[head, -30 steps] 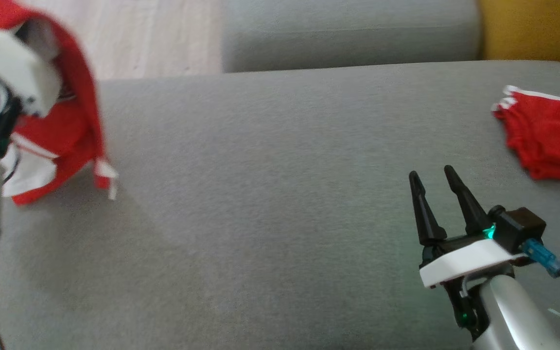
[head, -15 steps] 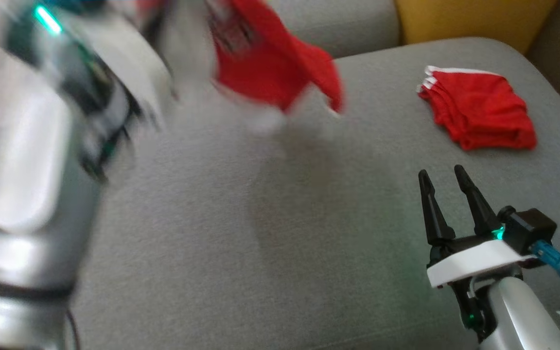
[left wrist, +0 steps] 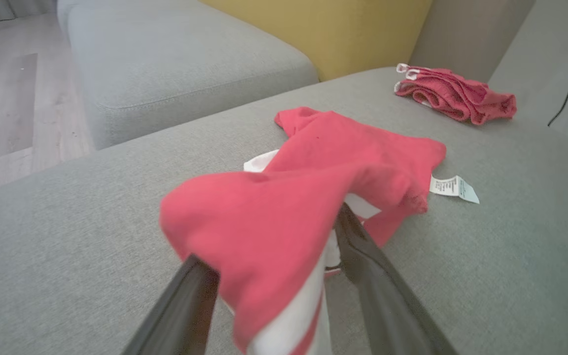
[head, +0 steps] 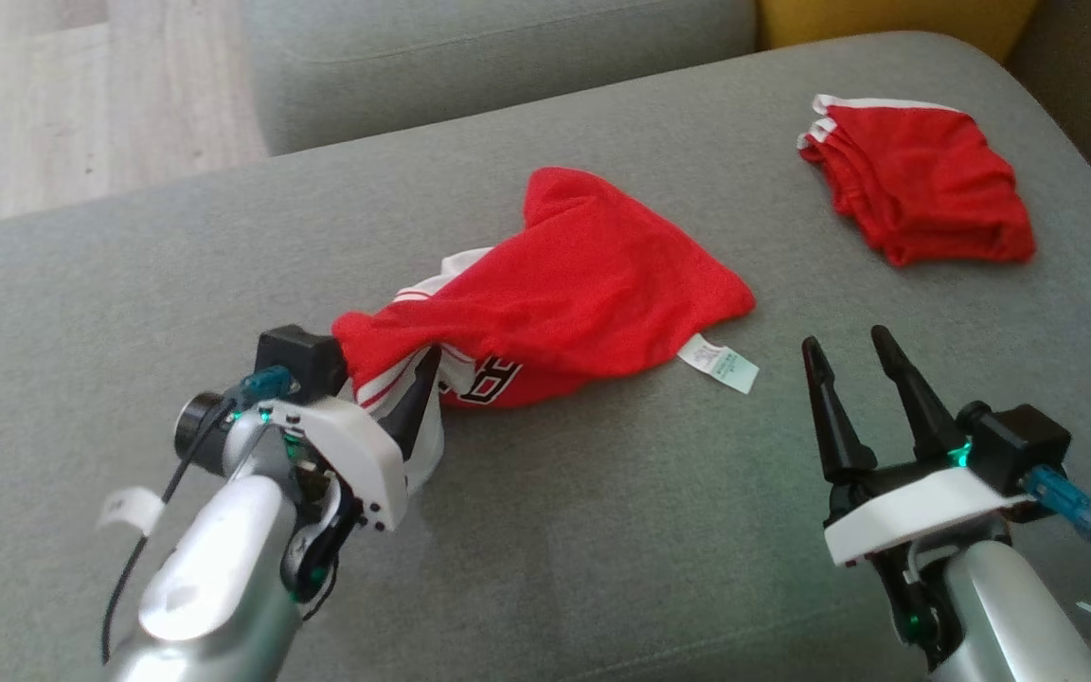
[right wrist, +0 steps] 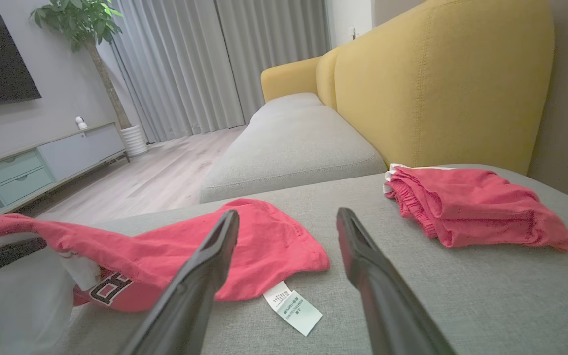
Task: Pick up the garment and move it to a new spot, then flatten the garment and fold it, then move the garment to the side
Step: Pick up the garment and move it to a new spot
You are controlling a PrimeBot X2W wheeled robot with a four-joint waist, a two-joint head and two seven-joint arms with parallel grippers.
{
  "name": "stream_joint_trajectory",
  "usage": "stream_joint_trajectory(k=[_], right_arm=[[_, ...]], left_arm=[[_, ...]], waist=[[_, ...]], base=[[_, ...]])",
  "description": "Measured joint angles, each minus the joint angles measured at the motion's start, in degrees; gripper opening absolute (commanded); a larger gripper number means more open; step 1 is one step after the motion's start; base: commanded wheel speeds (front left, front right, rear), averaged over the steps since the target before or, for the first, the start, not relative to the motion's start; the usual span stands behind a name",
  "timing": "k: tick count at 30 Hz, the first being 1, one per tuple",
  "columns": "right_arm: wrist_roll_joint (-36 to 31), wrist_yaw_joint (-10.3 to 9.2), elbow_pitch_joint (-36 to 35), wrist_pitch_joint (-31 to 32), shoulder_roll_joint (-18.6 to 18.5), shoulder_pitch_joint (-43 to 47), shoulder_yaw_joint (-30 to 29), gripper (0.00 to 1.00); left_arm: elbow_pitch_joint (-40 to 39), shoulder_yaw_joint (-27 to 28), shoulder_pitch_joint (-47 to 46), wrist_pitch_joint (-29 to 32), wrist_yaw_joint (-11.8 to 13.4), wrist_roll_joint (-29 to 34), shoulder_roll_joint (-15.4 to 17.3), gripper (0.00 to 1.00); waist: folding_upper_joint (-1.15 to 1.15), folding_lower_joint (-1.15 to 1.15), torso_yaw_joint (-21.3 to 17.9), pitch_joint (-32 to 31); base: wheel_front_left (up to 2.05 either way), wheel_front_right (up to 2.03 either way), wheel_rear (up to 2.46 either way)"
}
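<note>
The red garment (head: 583,294) is seen crumpled on the grey sofa cushion (head: 602,530), its near end draped over the left tool (left wrist: 271,241), whose fingers (left wrist: 363,256) are spread, while the right tool (head: 844,337) is held spread and empty

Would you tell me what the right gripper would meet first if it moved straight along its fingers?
Likely nothing at once: the right gripper aims through the gap between the loose red garment and the folded red pile, over bare grey cushion, which it may meet further on; depth is unclear.
</note>
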Motion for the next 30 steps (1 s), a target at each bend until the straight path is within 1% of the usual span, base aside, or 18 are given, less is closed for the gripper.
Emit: stream_joint_trajectory(k=[2, 4, 6, 8, 12, 14, 19, 22, 25, 30], right_arm=[[0.0, 0.0, 0.01, 0.21, -0.03, 0.08, 0.19, 1.0], [0.0, 0.0, 0.0, 0.22, -0.05, 0.3, 0.25, 1.0], [0.0, 0.0, -0.15, 0.23, -0.09, 0.88, 0.22, 1.0], [0.0, 0.0, -0.47, 0.31, -0.18, 1.21, -0.13, 1.0], [0.0, 0.0, -1.51, 0.73, -0.43, 1.87, -1.31, 1.0], [0.0, 0.0, -1.79, 0.74, -0.53, 2.27, -1.8, 1.0], [-0.03, 0.0, -2.68, 0.78, -0.44, 4.0, -2.97, 1.0], [-0.05, 0.0, -2.88, 0.71, -0.27, 5.39, -3.31, 1.0], [-0.07, 0.0, -3.05, 0.64, -0.18, 6.75, -4.25, 1.0], [-0.18, 0.0, -3.05, 0.45, -0.05, 7.95, -5.27, 1.0]], left_arm=[[0.2, 0.65, 0.04, -1.97, 0.38, -0.29, -0.43, 1.0], [-0.48, 1.92, 0.05, -3.77, 1.37, -0.3, -0.13, 1.0], [-2.43, 3.36, 0.16, -4.88, 2.25, -0.73, 0.65, 1.0], [-4.95, 4.37, 0.47, -5.34, 3.35, -0.85, 2.14, 1.0], [-11.24, 8.58, 3.45, -7.11, 6.95, -1.59, 5.06, 1.0], [-14.33, 10.58, 6.6, -8.36, 8.93, -2.14, 5.65, 1.0], [-19.23, 13.11, 16.48, -12.02, 14.25, -2.44, 5.57, 1.0], [-21.06, 14.01, 21.51, -13.45, 16.23, -1.99, 4.57, 1.0], [-22.67, 14.36, 25.24, -14.02, 17.46, -1.58, 2.69, 1.0], [-23.99, 14.73, 28.41, -14.16, 17.38, -0.77, -0.15, 1.0]], waist=[[0.0, 0.0, 0.77, -0.28], [0.0, 0.0, 1.5, -0.78], [0.0, 0.0, 2.25, -1.34], [0.0, 0.0, 3.03, -1.86], [0.0, 0.0, 4.38, -2.81], [0.0, 0.0, 4.98, -3.19], [0.0, 0.0, 6.15, -3.76], [0.0, 0.0, 6.58, -3.83], [0.0, 0.0, 6.8, -3.8], [0.0, 0.0, 7.04, -3.51]], base=[[0.0, 0.0, 0.0], [0.0, 0.0, 0.0], [0.0, 0.0, 0.0], [0.0, 0.0, 0.0], [0.0, 0.0, 0.0], [0.0, 0.0, 0.0], [0.0, 0.0, 0.0], [0.0, 0.0, 0.0], [0.0, 0.0, 0.0], [0.0, 0.0, 0.0]])
